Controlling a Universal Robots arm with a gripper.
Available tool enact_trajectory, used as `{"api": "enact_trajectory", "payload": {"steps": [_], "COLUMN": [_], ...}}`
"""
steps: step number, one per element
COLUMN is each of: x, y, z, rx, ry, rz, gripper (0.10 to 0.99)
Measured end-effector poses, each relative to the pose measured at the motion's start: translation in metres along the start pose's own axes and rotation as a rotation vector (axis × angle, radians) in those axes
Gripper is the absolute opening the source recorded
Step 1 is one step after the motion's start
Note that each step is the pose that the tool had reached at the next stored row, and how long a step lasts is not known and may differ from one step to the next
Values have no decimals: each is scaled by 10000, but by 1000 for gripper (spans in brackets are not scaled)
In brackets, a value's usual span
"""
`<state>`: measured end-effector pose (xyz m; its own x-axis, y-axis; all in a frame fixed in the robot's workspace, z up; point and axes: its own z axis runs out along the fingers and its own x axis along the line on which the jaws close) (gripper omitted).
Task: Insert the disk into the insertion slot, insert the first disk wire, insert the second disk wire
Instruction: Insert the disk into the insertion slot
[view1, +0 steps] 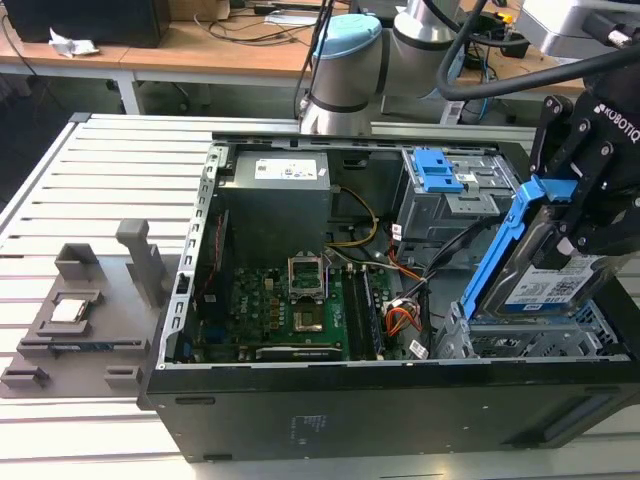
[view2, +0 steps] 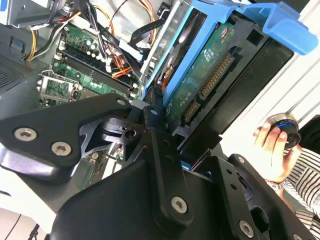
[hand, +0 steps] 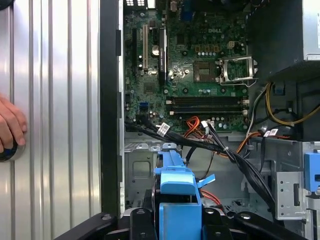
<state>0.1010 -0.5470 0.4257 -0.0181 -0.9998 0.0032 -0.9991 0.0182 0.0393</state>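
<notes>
Slatted aluminium desk carrying an open black steel computer case, which spans the desk from its middle to the edge at the exterior view's right. A grey moulded fixture lies near the opposite edge. The green motherboard covers the case floor, with black, orange and yellow cables trailing beside it. At the case's near corner on the exterior view's right sits the insertion slot, a low silver cage of perforated sheet metal; behind it stands a taller grey cage with a blue latch. The disk is a flat silver rectangle with a white label in a bright blue plastic carrier. It hangs steeply tilted just above the slot, not seated; whether its lower edge touches the cage cannot be told. In the second wrist view its green circuit-board underside shows. The black tool is clenched on the disk's upper part. A person's hand rests on a round dark object on the desk.
</notes>
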Motion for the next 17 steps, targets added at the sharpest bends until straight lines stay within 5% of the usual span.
{"api": "enact_trajectory", "payload": {"steps": [17], "x": [-37], "y": [-11], "z": [206], "rx": [0], "ry": [14], "rz": [1], "gripper": [361]}}
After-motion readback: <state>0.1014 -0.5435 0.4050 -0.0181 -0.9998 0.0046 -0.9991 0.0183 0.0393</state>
